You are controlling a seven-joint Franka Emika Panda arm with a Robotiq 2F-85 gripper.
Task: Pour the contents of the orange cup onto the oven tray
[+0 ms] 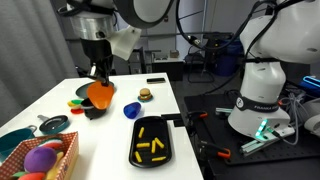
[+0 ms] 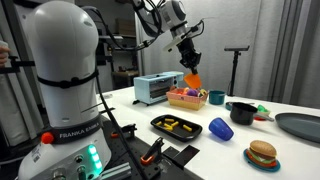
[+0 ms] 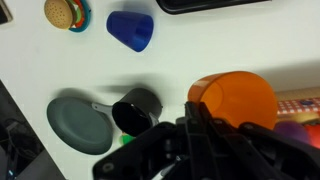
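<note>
My gripper (image 1: 98, 74) is shut on the orange cup (image 1: 101, 95) and holds it tilted in the air, to the side of the oven tray (image 1: 134, 150). In an exterior view the orange cup (image 2: 192, 78) hangs under the gripper (image 2: 188, 62), above the basket. The black oven tray (image 2: 160, 120) lies on the white table with several yellow pieces (image 2: 172, 125) on it; the pieces (image 1: 150, 143) show in both exterior views. In the wrist view the gripper (image 3: 205, 112) comes up from the bottom, clamped on the orange cup (image 3: 240, 98). Only the tray's edge (image 3: 210, 4) shows at the top.
A blue cup (image 1: 132, 109) lies beside the tray, a toy burger (image 1: 145, 94) behind it. A basket of toy fruit and vegetables (image 1: 45, 158), a teal bowl (image 1: 14, 140), a small black pot (image 3: 137, 108), a grey pan (image 3: 78, 122) and a toaster oven (image 2: 155, 88) also stand on the table.
</note>
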